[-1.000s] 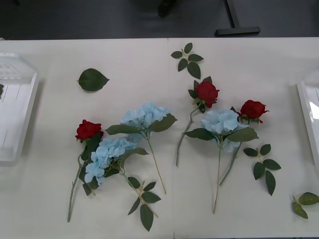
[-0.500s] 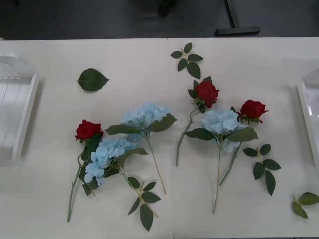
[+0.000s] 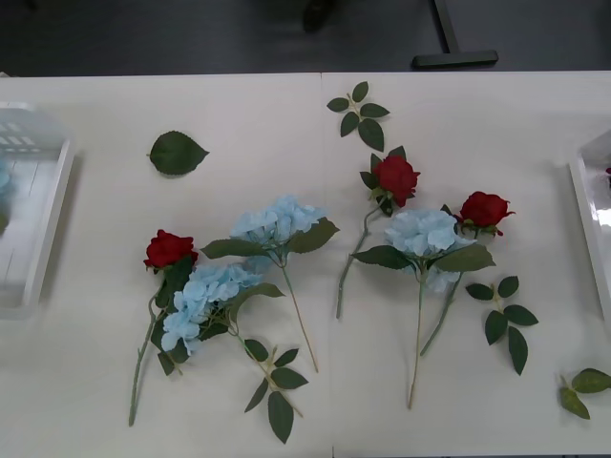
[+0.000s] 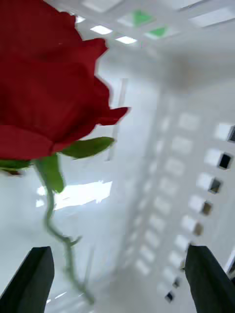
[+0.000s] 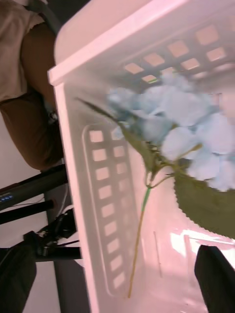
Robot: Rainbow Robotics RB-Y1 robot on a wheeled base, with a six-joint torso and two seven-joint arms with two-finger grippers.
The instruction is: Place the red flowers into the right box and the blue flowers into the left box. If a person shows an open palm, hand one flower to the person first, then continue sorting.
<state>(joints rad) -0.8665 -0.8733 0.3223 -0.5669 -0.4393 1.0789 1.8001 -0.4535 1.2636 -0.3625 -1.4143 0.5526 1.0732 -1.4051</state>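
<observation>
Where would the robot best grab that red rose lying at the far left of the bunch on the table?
Probably by the stem of the leftmost red rose, low down where it lies bare on the table, coming from straight above. Higher up, the stem runs against a blue hydrangea and its leaves, and the soft head would crush.

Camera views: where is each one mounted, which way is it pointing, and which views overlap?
Front view: above the arms, looking down at the table, with red flowers and blue flowers still unsorted.
Right wrist view: looking into the right box at a rose; right pincer open.
Left wrist view: looking into the left box at a hydrangea; left pincer open.
Shared: both boxes also appear at the front view's edges.
</observation>
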